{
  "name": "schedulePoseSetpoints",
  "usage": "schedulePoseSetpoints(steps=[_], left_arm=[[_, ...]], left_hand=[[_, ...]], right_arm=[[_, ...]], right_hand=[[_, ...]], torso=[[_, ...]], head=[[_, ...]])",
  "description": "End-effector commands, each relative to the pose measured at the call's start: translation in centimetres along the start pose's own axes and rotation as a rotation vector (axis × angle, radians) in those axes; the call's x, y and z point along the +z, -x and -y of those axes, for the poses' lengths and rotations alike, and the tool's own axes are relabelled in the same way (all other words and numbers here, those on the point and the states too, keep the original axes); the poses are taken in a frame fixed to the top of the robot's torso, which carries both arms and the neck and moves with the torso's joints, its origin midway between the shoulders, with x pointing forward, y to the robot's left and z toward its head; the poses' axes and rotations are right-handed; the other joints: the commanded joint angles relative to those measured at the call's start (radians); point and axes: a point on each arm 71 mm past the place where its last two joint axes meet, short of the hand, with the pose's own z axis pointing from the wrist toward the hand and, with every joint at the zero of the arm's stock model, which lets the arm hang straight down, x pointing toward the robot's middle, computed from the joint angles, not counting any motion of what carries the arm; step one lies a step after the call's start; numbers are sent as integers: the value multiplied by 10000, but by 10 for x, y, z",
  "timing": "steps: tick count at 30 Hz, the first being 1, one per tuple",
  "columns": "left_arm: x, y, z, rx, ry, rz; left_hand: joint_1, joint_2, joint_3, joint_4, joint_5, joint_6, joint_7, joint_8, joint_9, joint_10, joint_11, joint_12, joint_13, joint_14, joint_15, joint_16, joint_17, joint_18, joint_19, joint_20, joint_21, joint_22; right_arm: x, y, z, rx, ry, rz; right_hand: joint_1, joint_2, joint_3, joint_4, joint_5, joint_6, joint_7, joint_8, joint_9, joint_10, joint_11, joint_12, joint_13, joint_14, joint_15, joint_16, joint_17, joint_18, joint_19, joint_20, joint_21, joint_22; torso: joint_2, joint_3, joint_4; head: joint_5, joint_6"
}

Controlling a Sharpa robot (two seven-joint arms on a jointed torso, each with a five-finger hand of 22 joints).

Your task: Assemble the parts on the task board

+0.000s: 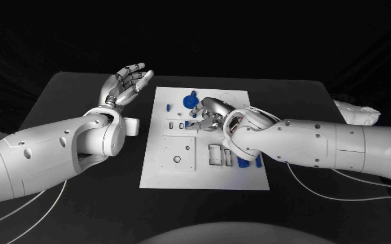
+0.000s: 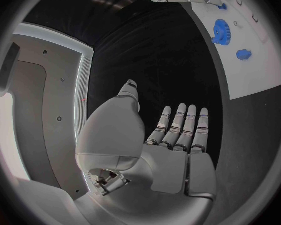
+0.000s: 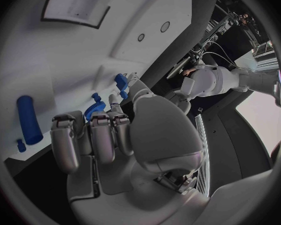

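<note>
The task board (image 1: 175,176) is seen lying flat in the middle of the black table (image 1: 73,86); the left hand (image 1: 128,83) is held above the table just beside the board's far left corner, palm facing inward, fingers straight and apart, with nothing in it; the right hand (image 1: 210,113) is lowered over the board's middle, its fingers curled down among small blue parts (image 3: 120,81), but whether one is pinched cannot be told; a blue gear (image 1: 191,102) stands near the board's far edge, and a blue cylinder (image 3: 29,120) lies nearby on the white surface.
</note>
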Motion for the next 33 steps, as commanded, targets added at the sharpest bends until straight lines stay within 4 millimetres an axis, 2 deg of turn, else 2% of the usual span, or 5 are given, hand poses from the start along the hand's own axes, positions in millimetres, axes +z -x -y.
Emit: schedulePoseSetpoints(steps=[1,9,20,26,33], left_arm=[[0,-2,3,-15,218,-566],[4,-1,3,1412,1381,-2244],[25,-7,23,4810,3053,-4702],[35,-13,44,6147,3358,-5272],[40,-30,51,7150,3861,-6091]], left_hand=[[-36,94,25,6,-60,-347,1391,-239,-50,203,-55,108,-1,490,-77,195,36,197,1138,5,675,242],[-260,939,-150,-27,193,-1634,169,-204,-34,2971,-696,1262,246,3582,-845,565,216,808,3073,-156,1741,602],[-398,1244,-931,-49,219,1096,27,1323,27,8560,-1964,3117,1764,9415,-2491,2467,2435,777,7042,-1734,4854,2302],[-1032,-390,-497,-150,129,2818,-195,832,79,11350,-2170,10009,14038,13003,-2677,8254,14596,-514,10095,-2098,11659,11745],[-1632,-1339,-969,5,227,3752,83,241,172,11516,-1701,10437,15042,13115,-2134,8387,15038,-990,11332,-1868,13319,14756]], right_arm=[[-3,19,-7,807,1229,827],[-21,66,1,1496,2385,738],[-41,86,38,2859,1093,43],[-47,90,55,3339,429,-9],[-48,88,65,3441,-21,-240]], right_hand=[[-314,361,58,300,334,58,-15,72,48,1031,21,-49,2629,1061,54,41,2630,-142,1061,96,45,2635],[-979,978,-98,1053,426,-335,119,13,39,1031,112,-49,2629,1061,273,41,2630,-142,1061,286,45,2635],[-1000,1224,-369,1562,286,-640,250,67,75,1031,251,-49,2629,1061,402,41,2630,-142,1061,418,45,2635],[-984,1232,-465,1660,273,-658,293,83,89,1031,291,-49,2629,1061,439,41,2630,-142,1061,451,45,2635],[-902,1203,-520,1658,187,-662,303,99,100,1031,307,-49,2629,1061,456,41,2630,-142,1061,472,45,2635]], torso=[[-12,22,-20],[-70,53,-46],[-189,176,-170],[-257,236,-185],[-349,257,-241]], head=[[176,62],[309,102],[490,81],[573,54],[668,-15]])
